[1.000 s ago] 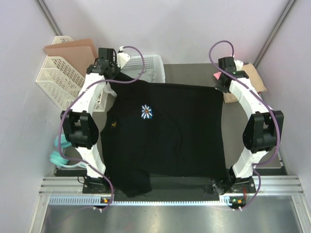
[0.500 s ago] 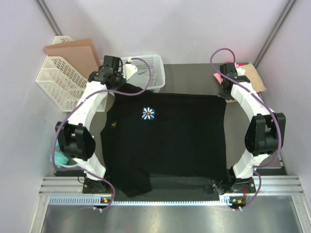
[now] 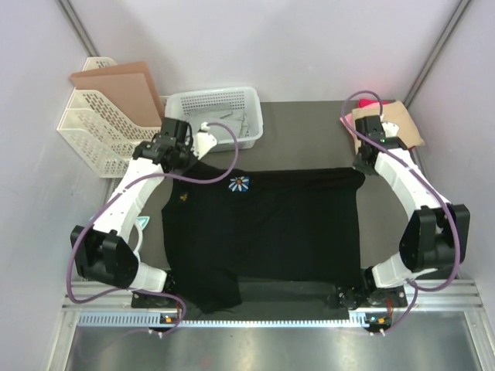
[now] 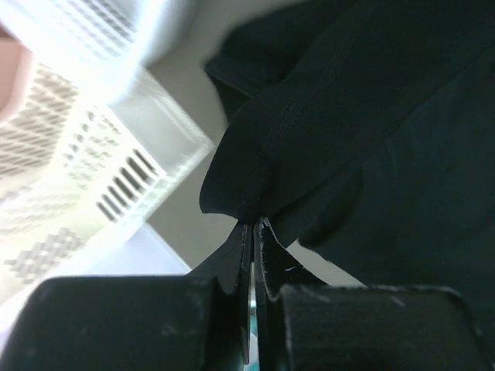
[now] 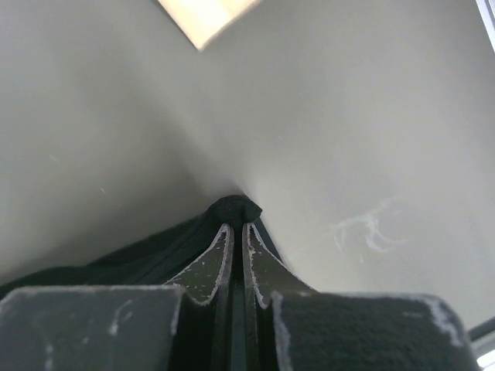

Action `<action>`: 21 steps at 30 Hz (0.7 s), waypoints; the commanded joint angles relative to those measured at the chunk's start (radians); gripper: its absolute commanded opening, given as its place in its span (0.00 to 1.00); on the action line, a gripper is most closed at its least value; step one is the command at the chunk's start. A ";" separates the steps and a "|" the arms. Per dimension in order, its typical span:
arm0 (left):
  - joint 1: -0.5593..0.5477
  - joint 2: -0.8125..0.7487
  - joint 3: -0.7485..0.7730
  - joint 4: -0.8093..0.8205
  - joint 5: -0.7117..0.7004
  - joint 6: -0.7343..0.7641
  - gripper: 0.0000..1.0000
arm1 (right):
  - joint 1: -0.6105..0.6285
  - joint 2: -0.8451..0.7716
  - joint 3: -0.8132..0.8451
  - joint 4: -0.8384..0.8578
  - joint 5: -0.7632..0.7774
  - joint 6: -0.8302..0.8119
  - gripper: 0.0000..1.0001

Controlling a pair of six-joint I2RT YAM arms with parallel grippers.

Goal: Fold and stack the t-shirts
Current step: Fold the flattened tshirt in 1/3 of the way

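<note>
- The black t-shirt (image 3: 263, 232) is lying spread over the table (image 3: 309, 127) between the two arms. Its near hem is drooping over the table's near edge on the left side, by the left arm's base.
- A small blue-and-white print (image 3: 239, 184) is sitting close to the shirt's far edge, left of centre.
- The far edge is running in a nearly straight line from one arm's tip to the other, and the cloth there is looking doubled over.
- The left fingers (image 4: 241, 247) are pressing together on a fold of black cloth at the shirt's far left corner. In the left wrist view the fabric is bunching right at their tips.
- The right fingers (image 5: 227, 238) are pinching the far right corner. A small nub of black cloth is poking out above their tips, and the rest is trailing away to the left, with the grey table behind.
- Beyond the left fingers, a white mesh basket (image 3: 213, 92) is standing on the table, apart from the shirt.
- Left of the basket, a white slotted rack (image 3: 89, 127) is leaning, with a brown cardboard sheet (image 3: 116, 81) propped in it.
- At the far right corner, behind the right arm, a tan-brown shape (image 3: 406, 125) is lying with a pink patch (image 3: 373, 105) beside it. The pink patch is probably the pink t-shirt, though the tan-brown shape is hiding most of it.
</note>
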 commanded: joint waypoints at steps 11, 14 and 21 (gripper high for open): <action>-0.002 -0.130 -0.173 -0.021 0.024 -0.049 0.00 | 0.064 -0.178 -0.313 0.048 0.013 0.072 0.00; -0.002 -0.145 -0.176 -0.035 0.035 -0.053 0.00 | 0.092 -0.182 -0.342 0.048 0.008 0.093 0.00; -0.003 -0.168 -0.215 -0.124 0.135 -0.075 0.03 | 0.141 -0.189 -0.385 0.044 -0.013 0.117 0.28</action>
